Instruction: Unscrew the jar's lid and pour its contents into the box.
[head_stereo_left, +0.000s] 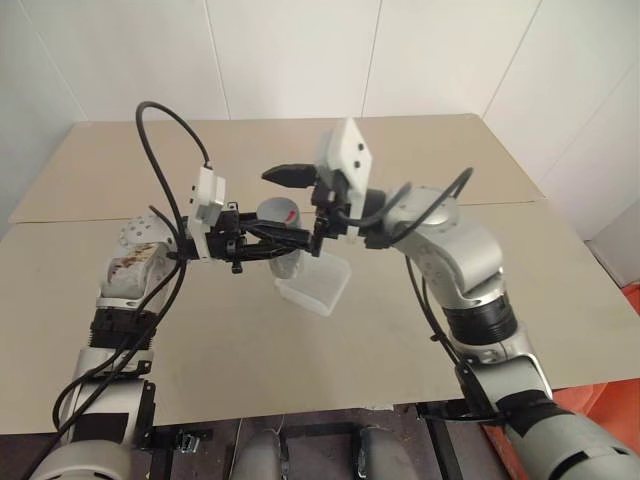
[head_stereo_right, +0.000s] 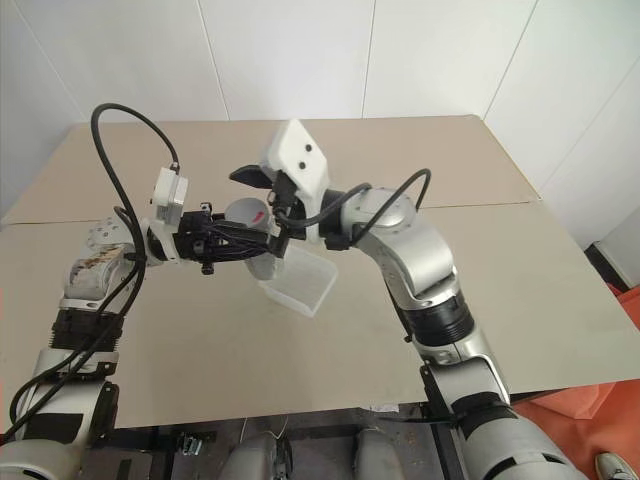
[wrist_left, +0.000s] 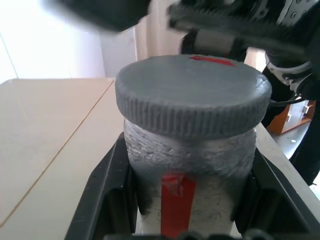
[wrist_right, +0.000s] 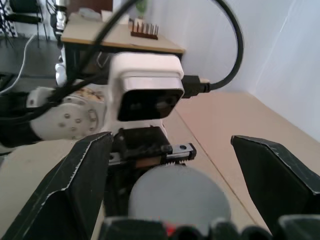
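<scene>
A big tan table is standing by plain white walls. The left gripper is holding the jar up in the air above the table, its two black fingers squeezing the jar's sides. The right gripper is moving with its fingers spread wide, one on each side of the lid, not touching it. The jar is looking silvery grey with a strip of red tape. The lid is sitting on top, round, grey and ridged, with a small red mark. The white box is resting on the table just under the jar.
</scene>
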